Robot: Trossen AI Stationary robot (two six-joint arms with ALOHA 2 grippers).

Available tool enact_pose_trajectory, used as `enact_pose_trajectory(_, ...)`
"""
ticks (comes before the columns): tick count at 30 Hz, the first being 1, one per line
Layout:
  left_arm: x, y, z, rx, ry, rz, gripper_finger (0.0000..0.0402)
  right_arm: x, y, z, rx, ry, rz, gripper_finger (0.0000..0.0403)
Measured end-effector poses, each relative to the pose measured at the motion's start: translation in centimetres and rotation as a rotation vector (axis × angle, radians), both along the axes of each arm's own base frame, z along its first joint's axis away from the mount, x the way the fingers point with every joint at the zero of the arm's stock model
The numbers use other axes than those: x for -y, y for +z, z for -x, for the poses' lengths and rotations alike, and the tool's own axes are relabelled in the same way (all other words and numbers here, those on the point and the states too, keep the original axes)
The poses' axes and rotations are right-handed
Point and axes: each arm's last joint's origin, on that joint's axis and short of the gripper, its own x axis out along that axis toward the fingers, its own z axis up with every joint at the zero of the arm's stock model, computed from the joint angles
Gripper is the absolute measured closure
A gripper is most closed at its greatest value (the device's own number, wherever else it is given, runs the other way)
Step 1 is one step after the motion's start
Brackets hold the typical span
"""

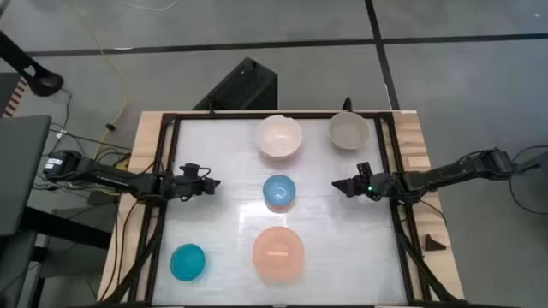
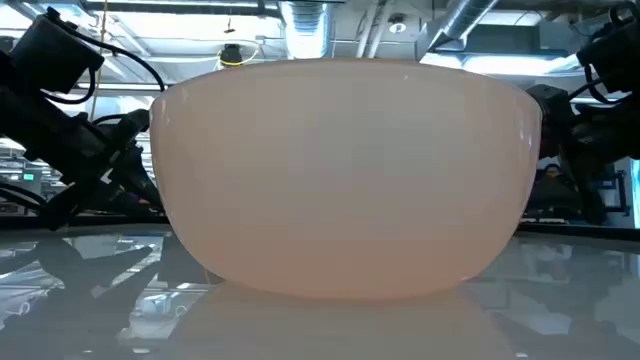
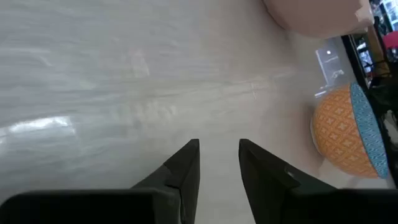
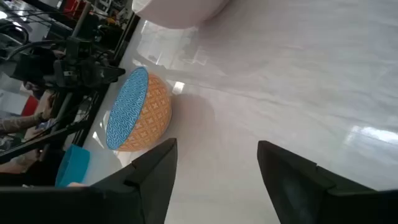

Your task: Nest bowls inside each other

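Observation:
Five bowls stand upright on the white table top. The large pale pinkish-white bowl [image 1: 279,136] and the grey-white bowl [image 1: 348,131] are at the far side. The small light blue bowl [image 1: 279,190], orange-patterned outside [image 3: 341,134], is in the middle. The salmon-orange bowl [image 1: 278,253] is near the front and fills the low view [image 2: 345,180]. The turquoise-blue bowl [image 1: 187,262] is at the near left. My left gripper [image 1: 214,184] hangs left of the light blue bowl, open by a narrow gap [image 3: 219,152]. My right gripper [image 1: 336,185] hangs right of it, wide open [image 4: 217,152].
Black frame rails [image 1: 168,171] run along the table's sides and far edge. A small black wedge [image 1: 435,242] lies on the wooden strip at the right. A black box [image 1: 244,85] stands beyond the far edge. Bare table lies between each gripper and the light blue bowl.

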Motion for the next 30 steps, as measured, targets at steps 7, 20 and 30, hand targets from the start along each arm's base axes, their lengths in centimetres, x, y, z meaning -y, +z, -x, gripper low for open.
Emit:
enact_pose_trajectory(7,0.0,0.0,0.0,-0.008,-0.007,-0.017,0.0301,0.0,0.0,0.0,0.001,-0.004,0.001,0.0143)
enact_pose_trajectory(20,0.1,4.2,-1.5,0.323,-0.123,-0.307,0.0301,0.0,4.8,-1.3,0.343,-0.008,0.203,0.0143)
enact_pose_trajectory(30,-0.4,9.4,-2.1,0.539,-0.099,-0.582,0.0301,1.2,13.6,-2.8,0.417,-0.076,0.504,0.0143)
